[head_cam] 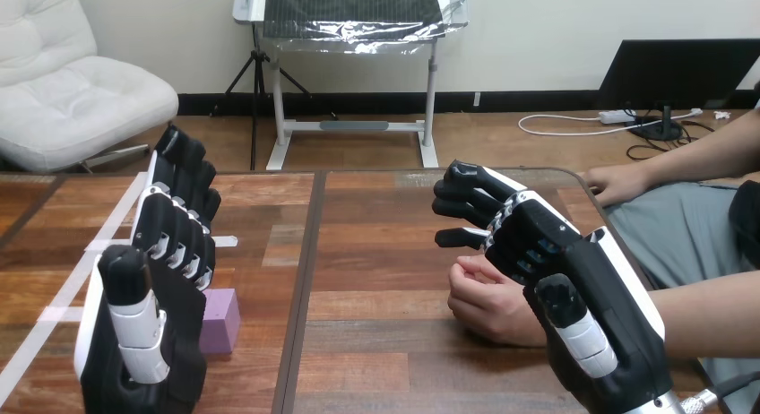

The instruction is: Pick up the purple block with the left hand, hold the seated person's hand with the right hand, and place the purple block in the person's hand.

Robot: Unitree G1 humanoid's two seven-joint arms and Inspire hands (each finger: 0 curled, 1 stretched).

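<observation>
A purple block [221,320] lies on the wooden table [376,253] at the lower left, its left side hidden behind my left hand [157,342]. That hand is raised in front of it, fingers straight and apart, holding nothing. The person's hand [488,302] rests on the table right of centre, loosely curled, palm side down. My right hand [582,297] hovers well above and in front of the person's wrist. Its fingers [470,203] reach left above the person's hand, slightly bent, not wrapped round it.
The person's other hand [618,183] rests at the table's far right edge. White tape strips [67,293] cross the table's left part. A dark seam [305,280] runs down the table between the block and the person's hand.
</observation>
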